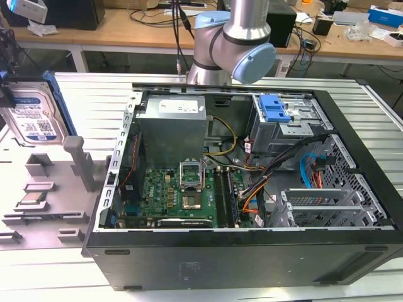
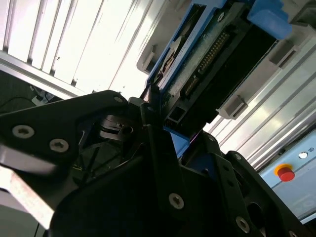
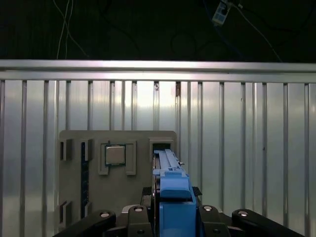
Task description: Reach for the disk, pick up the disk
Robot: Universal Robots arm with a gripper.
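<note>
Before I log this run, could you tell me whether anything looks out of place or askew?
Nothing looks damaged or spilled. The disk stands on edge, slightly tilted, clamped in the gripper, outside the open computer case.

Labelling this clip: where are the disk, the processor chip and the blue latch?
the disk [image 1: 34, 118], exterior view, its label
the processor chip [image 3: 115, 155], first wrist view, its silver top
the blue latch [image 1: 274, 108], exterior view, its ridged face

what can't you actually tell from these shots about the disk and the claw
- Exactly where the claw is clamped on the disk: in the second wrist view the claw's own black body covers the contact.
- Disk's left part: cut off at the exterior view's left edge.
- Disk's label: the disk is edge-on in the first wrist view.
</note>
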